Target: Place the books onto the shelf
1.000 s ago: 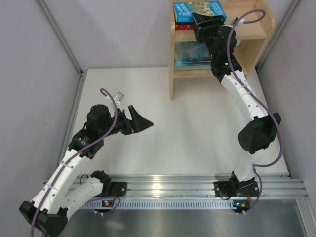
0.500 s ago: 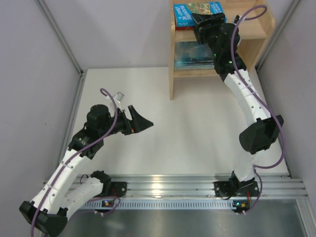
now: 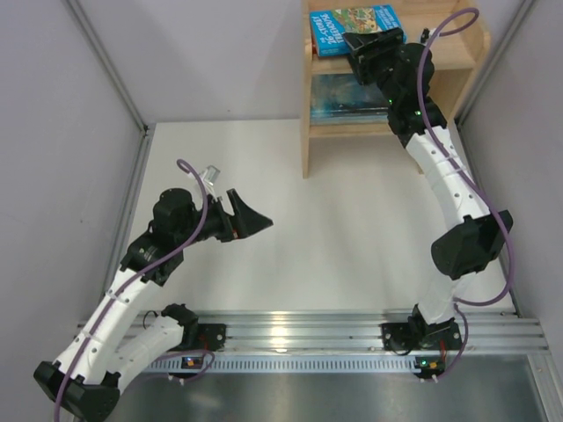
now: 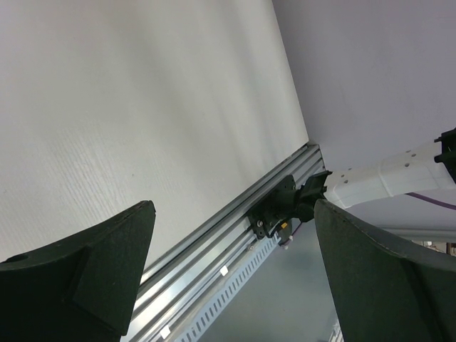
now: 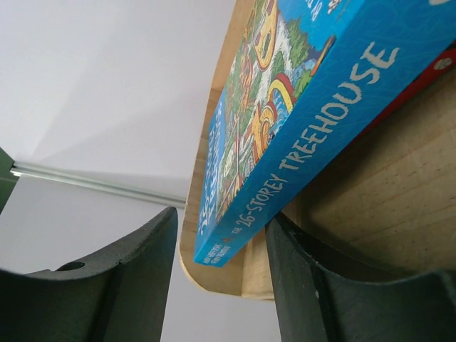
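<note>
Now that the right fingers [image 5: 128, 278] have spread and eased back, the bright blue book [image 3: 356, 17] lies free on the shelf [image 3: 457, 53] top tier, atop the red book [image 5: 420, 89], one corner between them. Left fingers [image 4: 92, 271] are wide apart and empty over the bench [image 3: 352, 229]. This placement looks done.

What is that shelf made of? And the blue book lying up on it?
The shelf looks like light, unpainted wood: it is pale, with fine grain lines and a dull, matte surface. The blue book looks like a thin paperback of paper with a smooth printed card cover, going by its bright cartoon picture and the white letters on its narrow spine. I cannot tell if the cover is shiny.
</note>
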You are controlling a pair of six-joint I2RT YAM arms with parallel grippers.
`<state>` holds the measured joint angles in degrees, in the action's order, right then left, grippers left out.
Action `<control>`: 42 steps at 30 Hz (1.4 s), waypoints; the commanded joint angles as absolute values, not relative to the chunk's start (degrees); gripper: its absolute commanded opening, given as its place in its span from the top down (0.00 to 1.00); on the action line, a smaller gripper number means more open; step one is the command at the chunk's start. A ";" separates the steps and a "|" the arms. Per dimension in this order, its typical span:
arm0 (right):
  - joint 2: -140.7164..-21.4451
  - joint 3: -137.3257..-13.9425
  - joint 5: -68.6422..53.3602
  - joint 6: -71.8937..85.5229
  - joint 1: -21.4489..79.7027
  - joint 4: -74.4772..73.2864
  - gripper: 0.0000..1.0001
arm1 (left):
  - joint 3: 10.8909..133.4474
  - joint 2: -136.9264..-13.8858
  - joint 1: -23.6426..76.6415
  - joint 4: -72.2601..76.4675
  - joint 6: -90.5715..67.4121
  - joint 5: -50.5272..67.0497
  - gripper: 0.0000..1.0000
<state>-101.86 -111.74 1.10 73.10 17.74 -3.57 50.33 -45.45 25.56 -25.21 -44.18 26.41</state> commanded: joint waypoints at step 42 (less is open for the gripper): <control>-100.54 -109.59 -7.64 58.97 13.62 2.46 1.00 | 51.15 -48.69 25.49 -19.51 -44.74 27.07 0.03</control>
